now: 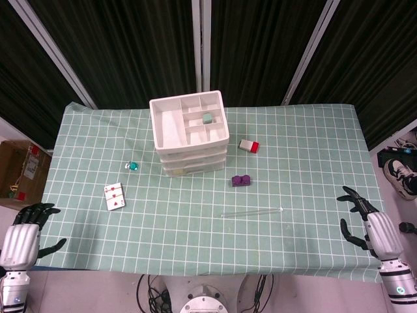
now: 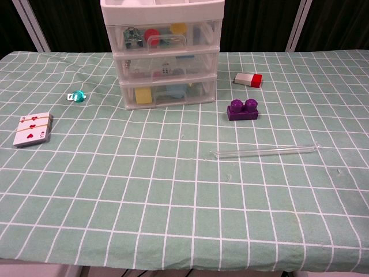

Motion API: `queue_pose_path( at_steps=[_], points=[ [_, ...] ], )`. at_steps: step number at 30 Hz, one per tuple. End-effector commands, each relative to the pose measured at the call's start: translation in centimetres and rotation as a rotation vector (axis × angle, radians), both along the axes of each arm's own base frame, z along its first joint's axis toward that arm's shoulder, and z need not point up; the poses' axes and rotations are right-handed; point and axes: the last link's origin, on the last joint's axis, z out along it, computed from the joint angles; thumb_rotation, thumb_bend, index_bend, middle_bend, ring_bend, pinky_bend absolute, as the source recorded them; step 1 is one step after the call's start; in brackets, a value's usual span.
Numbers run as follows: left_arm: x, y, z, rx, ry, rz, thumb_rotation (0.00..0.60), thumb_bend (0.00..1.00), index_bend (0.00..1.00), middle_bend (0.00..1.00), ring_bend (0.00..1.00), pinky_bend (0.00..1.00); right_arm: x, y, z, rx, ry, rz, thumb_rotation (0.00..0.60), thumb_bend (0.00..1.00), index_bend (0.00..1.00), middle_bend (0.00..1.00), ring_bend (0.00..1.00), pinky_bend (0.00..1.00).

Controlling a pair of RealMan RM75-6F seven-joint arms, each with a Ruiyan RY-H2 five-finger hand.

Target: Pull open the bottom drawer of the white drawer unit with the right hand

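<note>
The white drawer unit [image 1: 191, 134] [image 2: 165, 52] stands at the middle back of the table, with three clear-fronted drawers all pushed in. Its bottom drawer [image 2: 168, 92] holds a yellow block and a blue item behind the clear front. My right hand [image 1: 370, 225] hovers at the table's front right corner, fingers spread, holding nothing, far from the unit. My left hand [image 1: 25, 228] sits off the front left edge, fingers apart and empty. Neither hand shows in the chest view.
A purple brick [image 2: 243, 109] and a red-and-white eraser [image 2: 248, 79] lie right of the unit. A clear glass rod [image 2: 264, 151] lies in front. A card deck [image 2: 33, 129] and a teal bead [image 2: 76, 96] lie to the left.
</note>
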Motion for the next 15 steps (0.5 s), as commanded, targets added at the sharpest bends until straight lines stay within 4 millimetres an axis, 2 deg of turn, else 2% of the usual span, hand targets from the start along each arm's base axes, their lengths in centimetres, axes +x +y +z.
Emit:
queue_pose_path(
  at_steps=[1, 7, 11, 13, 15],
  points=[
    [0.0, 0.3, 0.0, 0.000, 0.000, 0.002, 0.600, 0.00, 0.32, 0.23, 0.18, 0.19, 0.4, -0.4, -0.2, 0.031, -0.032, 0.004, 0.600, 0.46, 0.10, 0.25, 0.21, 0.38],
    [0.2, 0.6, 0.0, -0.002, 0.000, -0.016, 0.600, 0.00, 0.32, 0.23, 0.18, 0.19, 1.9, -0.9, -1.1, 0.094, -0.101, 0.030, 0.600, 0.46, 0.10, 0.26, 0.21, 0.38],
    [0.5, 0.7, -0.1, -0.008, 0.002, -0.037, 0.600, 0.00, 0.32, 0.23, 0.18, 0.19, 4.6, -2.0, -2.4, 0.188, -0.249, 0.059, 0.600, 0.45, 0.10, 0.30, 0.23, 0.39],
    [0.7, 0.8, -0.2, -0.011, 0.001, -0.047, 0.600, 0.00, 0.32, 0.23, 0.18, 0.19, 6.7, -3.0, -3.4, 0.254, -0.374, 0.063, 0.600, 0.45, 0.10, 0.35, 0.29, 0.41],
    [0.9, 0.8, -0.3, -0.015, 0.000, -0.058, 0.600, 0.00, 0.32, 0.23, 0.18, 0.19, 8.9, -4.4, -4.7, 0.340, -0.459, 0.063, 0.600, 0.45, 0.10, 0.44, 0.41, 0.50]
  ],
)
